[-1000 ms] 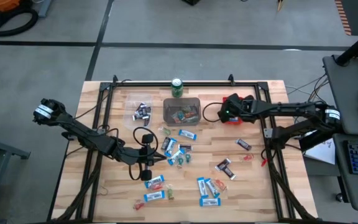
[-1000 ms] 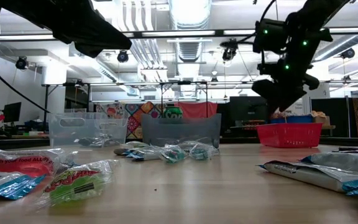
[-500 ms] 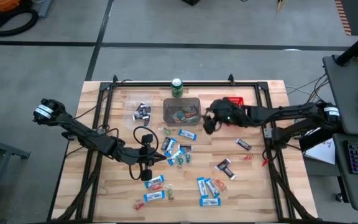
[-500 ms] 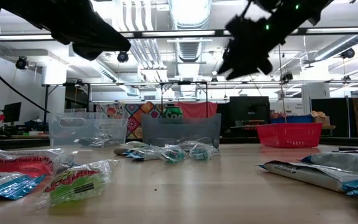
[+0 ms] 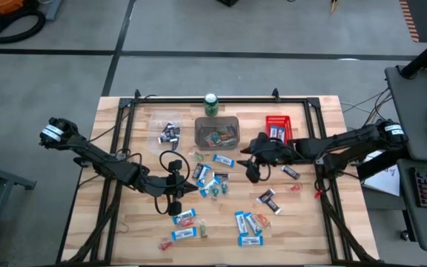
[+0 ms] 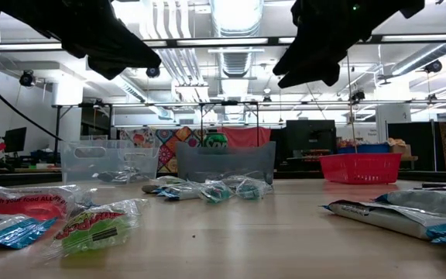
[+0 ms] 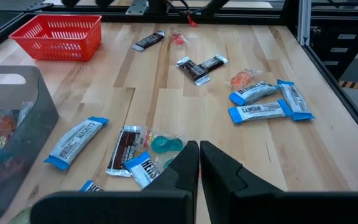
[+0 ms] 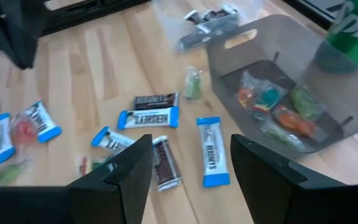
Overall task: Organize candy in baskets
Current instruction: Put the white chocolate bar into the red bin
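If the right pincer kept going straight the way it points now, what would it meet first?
Most likely the loose candy on the table: the right pincer, open, points at a blue-and-white bar and a dark bar just ahead. The grey basket lies beyond; depth is uncertain.

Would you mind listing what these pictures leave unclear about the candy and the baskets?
- Red basket, high view: it holds bars, but their labels are too small to read.
- Clear basket, low view: its wall blurs the contents.
- Grey basket, left wrist view: cut off by the picture's edge, so only part of its contents shows.
- Green can, right wrist view: cut off by the edge and blurred.
- Candy, low view: near wrappers hide pieces behind.
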You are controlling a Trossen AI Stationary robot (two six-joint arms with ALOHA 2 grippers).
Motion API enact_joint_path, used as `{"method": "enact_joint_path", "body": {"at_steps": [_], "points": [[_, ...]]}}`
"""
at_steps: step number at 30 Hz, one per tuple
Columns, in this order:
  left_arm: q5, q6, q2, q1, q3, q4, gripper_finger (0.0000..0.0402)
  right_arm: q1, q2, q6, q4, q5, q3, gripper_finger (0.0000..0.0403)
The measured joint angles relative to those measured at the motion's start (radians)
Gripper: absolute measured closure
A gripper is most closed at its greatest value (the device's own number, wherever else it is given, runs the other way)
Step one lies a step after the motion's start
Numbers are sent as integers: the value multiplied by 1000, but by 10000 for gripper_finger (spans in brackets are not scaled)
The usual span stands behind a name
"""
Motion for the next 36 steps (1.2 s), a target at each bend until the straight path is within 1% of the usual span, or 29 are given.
{"method": "enact_joint_path", "body": {"at_steps": [10,11,12,13,15,16,18,21,26,28,31,33,36], "points": [[6,-13,0,-1,0,-6,402,18,0,5,-2,0,0,197],[28,-47,-4,-1,1,-21,402,18,0,17,-9,0,0,197],[81,-96,-12,-1,1,-54,402,18,0,38,-21,-6,0,197],[156,-159,-23,-1,8,-108,402,18,0,60,-39,-20,0,197],[313,-323,-31,-8,39,-232,402,18,0,103,-90,-82,0,197],[359,-411,-31,-20,54,-293,402,18,0,120,-114,-120,0,197],[382,-520,-13,-57,85,-407,402,21,0,151,-156,-186,0,197],[385,-546,38,-120,125,-466,402,31,0,169,-190,-205,-1,197],[360,-534,146,-179,169,-477,402,34,0,169,-186,-205,-1,197],[312,-520,184,-192,173,-482,402,34,0,166,-186,-203,-1,197],[212,-501,238,-197,177,-482,402,34,0,165,-185,-203,-1,197],[178,-496,266,-197,177,-484,399,34,0,164,-185,-203,-1,197],[144,-497,296,-197,175,-480,384,34,0,164,-187,-203,-1,197]]}}
